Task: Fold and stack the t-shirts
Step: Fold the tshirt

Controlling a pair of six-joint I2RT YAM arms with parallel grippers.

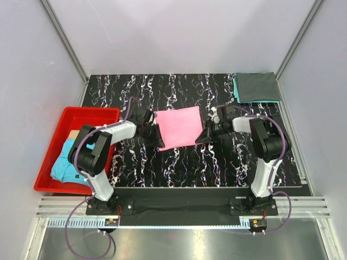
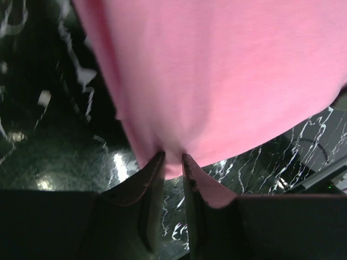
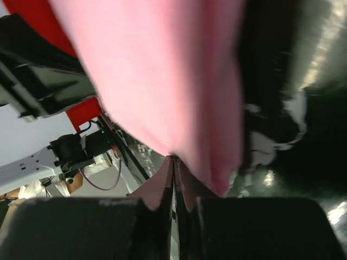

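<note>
The bright pink t-shirt (image 1: pixel 179 127), folded to a rectangle, is over the middle of the black marble table between my two grippers. My left gripper (image 1: pixel 154 134) is part open at its left edge; in the left wrist view the cloth (image 2: pixel 217 70) puckers between the fingertips of the left gripper (image 2: pixel 172 157), which stand a narrow gap apart. My right gripper (image 1: pixel 205 136) is shut on the right edge, with the pink cloth (image 3: pixel 162 70) nipped at the tips of the right gripper (image 3: pixel 173 158). A folded dark grey t-shirt (image 1: pixel 258 86) lies on a teal one (image 1: pixel 236 86) at the back right corner.
A red plastic bin (image 1: pixel 50 142) stands at the table's left edge, with a light blue t-shirt (image 1: pixel 66 165) lying crumpled in it. The cell's walls close the table at the back and sides. The red bin (image 3: pixel 24 13) also shows behind the cloth in the right wrist view.
</note>
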